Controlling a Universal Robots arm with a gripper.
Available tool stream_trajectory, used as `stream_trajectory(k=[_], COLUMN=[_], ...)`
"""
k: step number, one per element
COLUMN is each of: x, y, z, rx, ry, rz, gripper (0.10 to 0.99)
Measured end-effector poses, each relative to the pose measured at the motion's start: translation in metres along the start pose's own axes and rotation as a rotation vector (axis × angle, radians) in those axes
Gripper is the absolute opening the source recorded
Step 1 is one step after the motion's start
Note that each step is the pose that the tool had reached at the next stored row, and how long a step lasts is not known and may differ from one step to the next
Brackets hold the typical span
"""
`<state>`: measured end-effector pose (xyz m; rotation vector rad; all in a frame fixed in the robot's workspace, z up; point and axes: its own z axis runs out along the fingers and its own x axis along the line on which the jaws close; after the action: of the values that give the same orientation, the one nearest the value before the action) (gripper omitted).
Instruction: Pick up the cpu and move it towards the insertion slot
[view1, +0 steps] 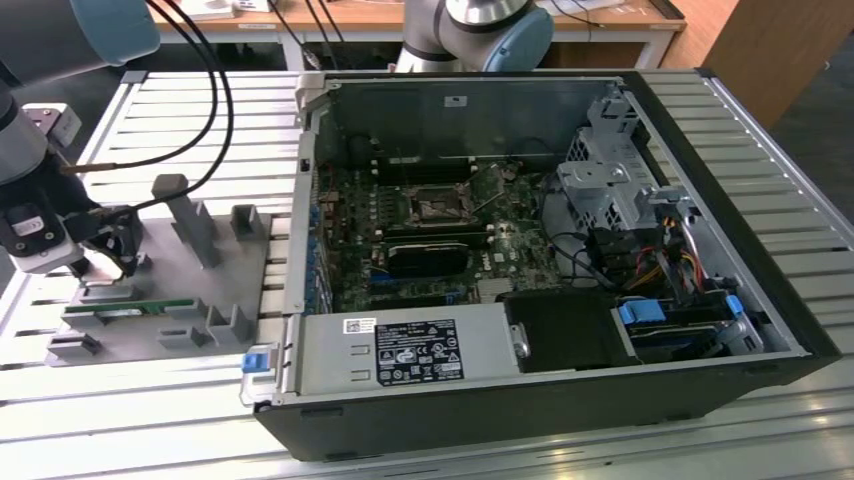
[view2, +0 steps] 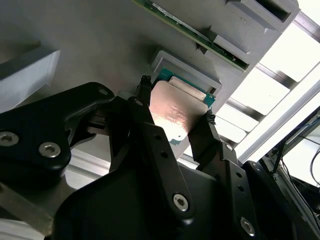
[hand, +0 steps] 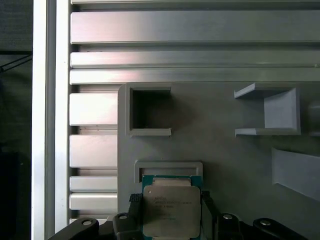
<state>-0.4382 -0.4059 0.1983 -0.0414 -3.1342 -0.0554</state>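
Note:
The cpu (hand: 172, 212) is a flat square chip with a silvery top and a green rim; it also appears in the second wrist view (view2: 175, 112). It sits at the mouth of a shallow grey holder pocket (hand: 168, 167) on the grey fixture plate (view1: 200, 290). My gripper (hand: 170, 202) (view2: 176, 100) has a black finger pressed on each side edge of the chip. In the exterior view the gripper (view1: 118, 258) hangs over the plate's left part. The insertion slot (view1: 434, 208) is the shiny square socket on the green motherboard (view1: 350, 225) inside the open computer case.
A green memory stick (view1: 127, 308) lies on the fixture plate among grey upright posts (view1: 180, 215). The case walls (view1: 310, 130) rise between the plate and the motherboard. Cables (view1: 200, 60) hang over the slatted metal table (view1: 787, 180). A second arm's base (view1: 481, 30) stands behind the case.

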Motion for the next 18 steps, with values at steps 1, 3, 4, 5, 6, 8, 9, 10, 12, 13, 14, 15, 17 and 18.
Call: stream_trajectory(k=[1,3,4,5,6,8,9,10,12,13,14,15,17,18], x=[0.0000,0.0000,0.0000,0.0000,0.0000,0.0000,0.0000,0.0000,0.0000,0.0000,0.0000,0.0000,0.0000,0.0001], y=[0.0000,0.0000,0.0000,0.0000,0.0000,0.0001,0.0001,0.0001,0.0001,0.0002,0.0002,0.0002,0.0002,0.0002], z=[-0.0001,-0.0004,-0.0007,-0.0010,-0.0012,-0.0016,-0.0018,-0.0021,-0.0041,-0.0055,-0.0057,-0.0058,-0.0062,-0.0066], rx=[0.000,0.000,0.000,0.000,0.000,0.000,0.000,0.000,0.000,0.000,0.000,0.000,0.000,0.000], ry=[0.0000,-0.0001,0.0000,0.0000,-0.0001,-0.0002,-0.0002,-0.0001,-0.0004,-0.0005,-0.0004,-0.0004,-0.0004,-0.0005], rz=[0.000,0.001,0.001,0.001,0.002,0.002,0.002,0.003,0.008,0.011,0.012,0.012,0.013,0.015], gripper=[0.549,0.549,0.549,0.549,0.549,0.549,0.549,0.549,0.549,0.549,0.549,0.549,0.549,0.549])
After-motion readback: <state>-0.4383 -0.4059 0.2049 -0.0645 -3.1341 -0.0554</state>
